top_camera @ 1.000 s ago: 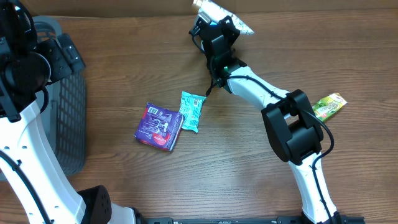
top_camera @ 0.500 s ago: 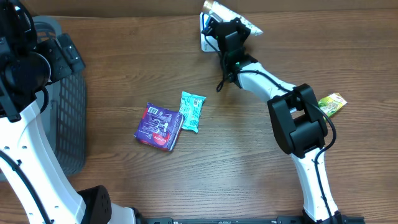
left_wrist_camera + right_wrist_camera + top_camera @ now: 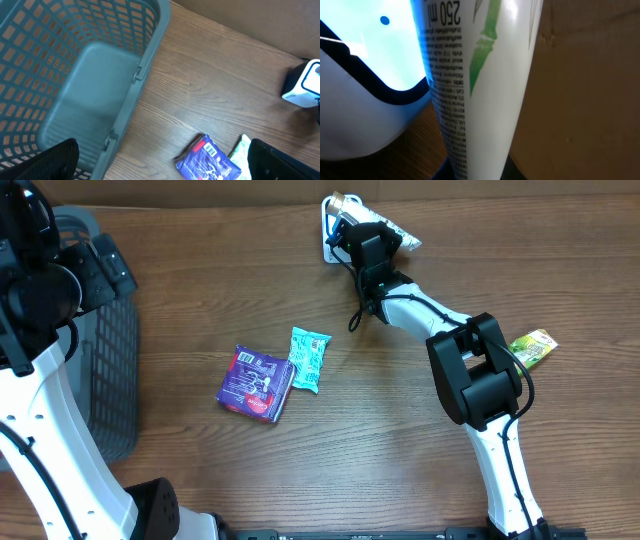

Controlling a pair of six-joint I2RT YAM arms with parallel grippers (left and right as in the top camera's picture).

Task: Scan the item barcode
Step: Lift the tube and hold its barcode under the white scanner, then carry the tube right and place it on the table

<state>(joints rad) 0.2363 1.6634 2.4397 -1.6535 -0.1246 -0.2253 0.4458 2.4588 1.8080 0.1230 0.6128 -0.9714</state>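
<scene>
the right gripper (image 3: 362,232) is clenched on a white tube (image 3: 470,90) with green print and holds it just beside the lit scanner (image 3: 365,100), at the far edge of the table. the left gripper (image 3: 164,147) is wide open and grasps nothing, over the basket (image 3: 75,75) rim. a purple pack (image 3: 257,383) and a teal pack (image 3: 309,359) lie side by side mid-table.
</scene>
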